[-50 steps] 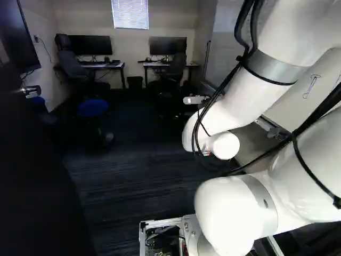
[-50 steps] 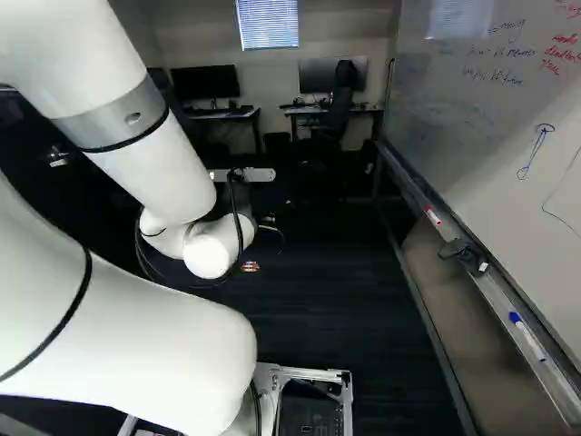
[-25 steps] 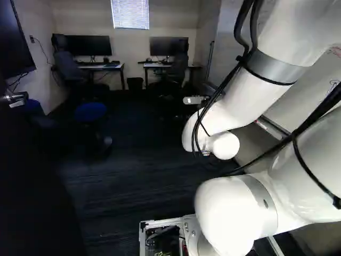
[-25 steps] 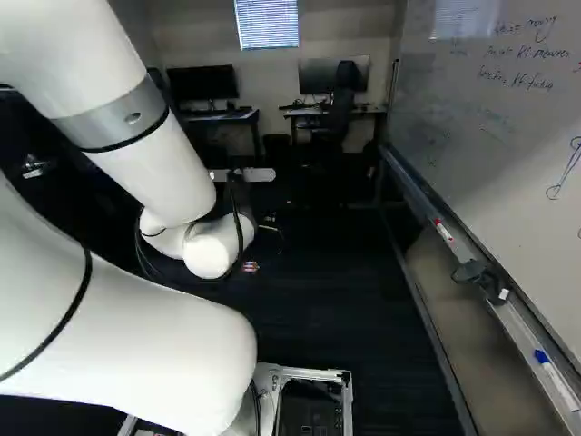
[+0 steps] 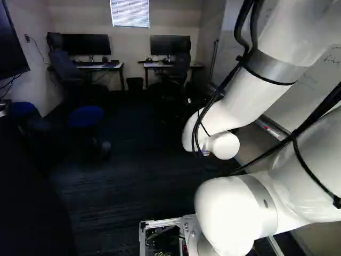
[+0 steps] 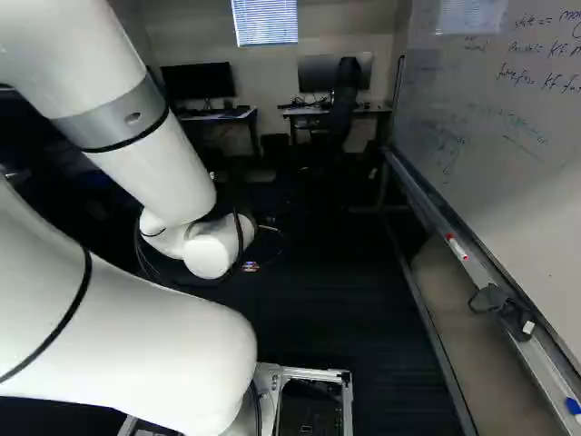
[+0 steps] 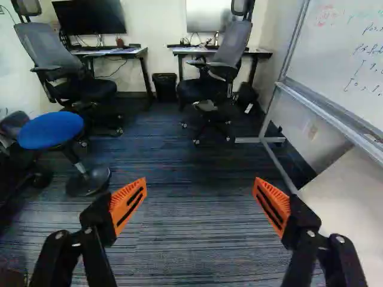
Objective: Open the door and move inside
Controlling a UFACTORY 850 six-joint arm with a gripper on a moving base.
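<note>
Across the back in the left base view, one monitor (image 5: 85,45) sits on the left surface (image 5: 99,67), another monitor (image 5: 164,45) on the right, wastebasket (image 5: 135,84) between! Nearer, there's a round stool (image 5: 85,116); over at the right base view's right, a marker (image 6: 457,246) lies on the whiteboard (image 6: 531,173)'s tray (image 6: 472,270).
</note>
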